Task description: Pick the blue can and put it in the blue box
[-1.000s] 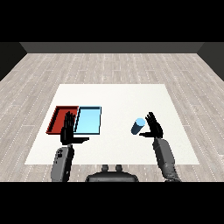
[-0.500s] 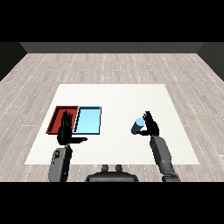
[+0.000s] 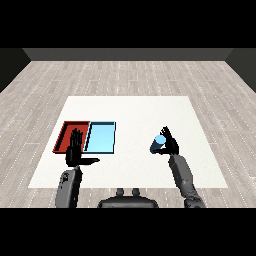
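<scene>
- Grey wooden floorboards run all round the white surface [image 3: 135, 107] that I stand at, with a dark wall behind.
- On the right half of that surface is the blue can [image 3: 158, 144], upright, with its pale round top facing up.
- My right hand [image 3: 170, 144] is at the can's right side, fingers and thumb not yet closed round it, so I don't have hold of it.
- The can is well apart from the trays, with bare white surface between them.
- The blue tray [image 3: 101, 138] lies on the left half of the surface and nothing shows inside it.
- The red tray [image 3: 67, 134] lies touching the blue tray's left side, the two side by side.
- My left hand [image 3: 76, 151] hangs over the near edge of the red tray, fingers straight and pointing away from me, thumb stuck out to the right; it holds nothing.
</scene>
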